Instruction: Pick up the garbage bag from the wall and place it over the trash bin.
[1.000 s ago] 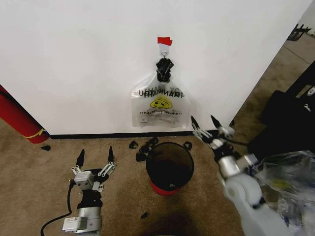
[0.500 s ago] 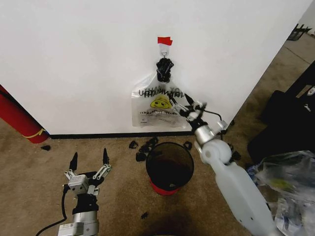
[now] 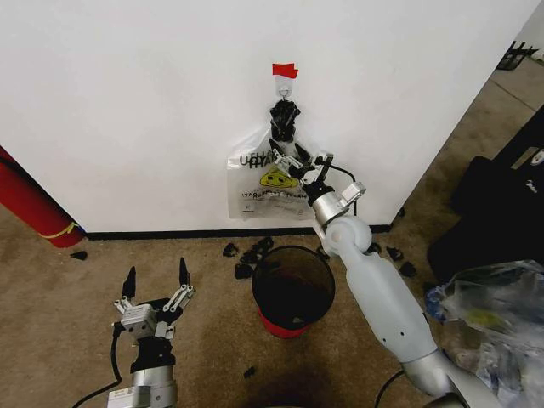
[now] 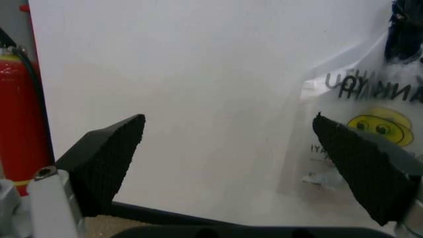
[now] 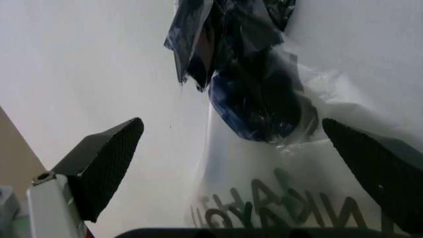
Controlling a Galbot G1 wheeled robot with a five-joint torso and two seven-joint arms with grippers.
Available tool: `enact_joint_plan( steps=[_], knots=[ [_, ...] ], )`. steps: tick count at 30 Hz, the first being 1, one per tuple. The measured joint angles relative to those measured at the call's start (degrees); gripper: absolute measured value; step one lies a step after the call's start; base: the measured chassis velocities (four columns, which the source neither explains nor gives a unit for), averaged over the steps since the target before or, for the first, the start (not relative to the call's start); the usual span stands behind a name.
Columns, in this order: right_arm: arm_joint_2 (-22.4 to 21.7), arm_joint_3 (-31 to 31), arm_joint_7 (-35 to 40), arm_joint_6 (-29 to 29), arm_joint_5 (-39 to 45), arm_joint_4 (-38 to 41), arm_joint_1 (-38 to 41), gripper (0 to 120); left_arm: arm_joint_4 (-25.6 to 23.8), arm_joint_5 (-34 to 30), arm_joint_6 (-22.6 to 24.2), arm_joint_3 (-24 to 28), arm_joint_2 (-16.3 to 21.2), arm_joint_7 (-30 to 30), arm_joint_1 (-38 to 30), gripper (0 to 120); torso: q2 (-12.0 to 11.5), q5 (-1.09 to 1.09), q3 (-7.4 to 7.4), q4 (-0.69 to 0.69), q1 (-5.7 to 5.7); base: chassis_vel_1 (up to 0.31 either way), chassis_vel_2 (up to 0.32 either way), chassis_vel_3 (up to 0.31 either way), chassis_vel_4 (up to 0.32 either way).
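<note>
White wall (image 3: 127, 102) – crinkly translucent garbage bag (image 3: 255, 191) before right gripper's (image 3: 296, 159) spread jaws.

Right claw (image 3: 297, 161) covered part of the garbage bag (image 3: 255, 191) print, small print under the smiley was illegible, red cylinder (image 3: 30, 208) was cut by the head view's left edge
</note>
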Motion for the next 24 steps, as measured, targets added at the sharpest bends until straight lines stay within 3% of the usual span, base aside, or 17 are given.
enact_joint_plan(
  steps=[11, 16, 24],
  knots=[
    [1.61, -0.46, 0.13, 0.06, 0.20, -1.82, 1.82, 97, -0.94, -0.01, -0.03, -0.09, 0.22, -0.03, 0.59, 100, 0.00, 0.00, 0.00, 0.00, 0.00, 0.000, 0.000, 0.000, 0.000],
    [2.04, -0.45, 0.37, 0.17, 0.07, -2.27, 2.20, 84, -1.28, 0.00, -0.04, -0.14, 0.22, -0.06, 0.69, 100, 0.00, 0.00, 0.00, 0.00, 0.00, 0.000, 0.000, 0.000, 0.000],
    [2.45, -0.31, 0.48, 0.20, -0.26, -2.61, 2.71, 51, -2.75, 0.30, 0.02, -0.08, 0.16, -0.10, 1.15, 100, 0.00, 0.01, 0.00, 0.00, 0.00, 0.000, 0.000, 0.000, 0.000]
  ],
)
